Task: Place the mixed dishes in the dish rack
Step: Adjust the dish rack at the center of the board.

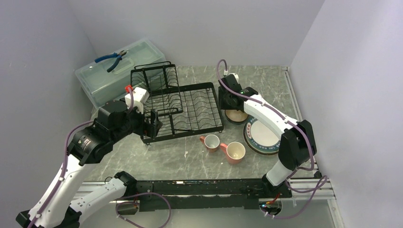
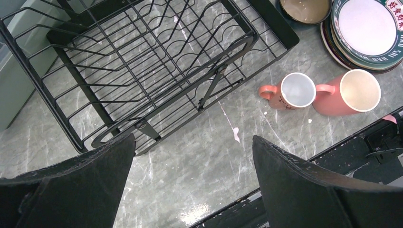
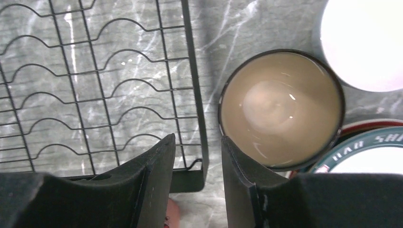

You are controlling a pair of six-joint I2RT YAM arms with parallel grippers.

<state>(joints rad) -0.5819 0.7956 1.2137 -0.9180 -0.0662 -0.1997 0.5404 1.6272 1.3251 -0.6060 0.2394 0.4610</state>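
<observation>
The black wire dish rack (image 1: 183,107) (image 2: 142,71) (image 3: 95,80) stands mid-table with nothing in it. A tan small bowl (image 1: 236,116) (image 3: 280,107) (image 2: 306,9) sits just right of the rack. Beside it is a stack of plates (image 1: 261,135) (image 2: 368,28), the top one white with a teal lettered rim (image 3: 361,145). Two pink mugs (image 1: 211,142) (image 1: 234,152) (image 2: 297,90) (image 2: 354,92) stand upright in front. My right gripper (image 1: 228,102) (image 3: 197,137) hangs open and holds nothing, over the gap between rack edge and bowl. My left gripper (image 1: 153,122) (image 2: 192,137) is wide open at the rack's near left corner.
A translucent green lidded box (image 1: 119,71) with blue-handled pliers (image 1: 111,59) on top sits at the back left. A bright white round dish (image 3: 366,38) lies beyond the bowl. The black rail (image 1: 204,187) marks the near table edge.
</observation>
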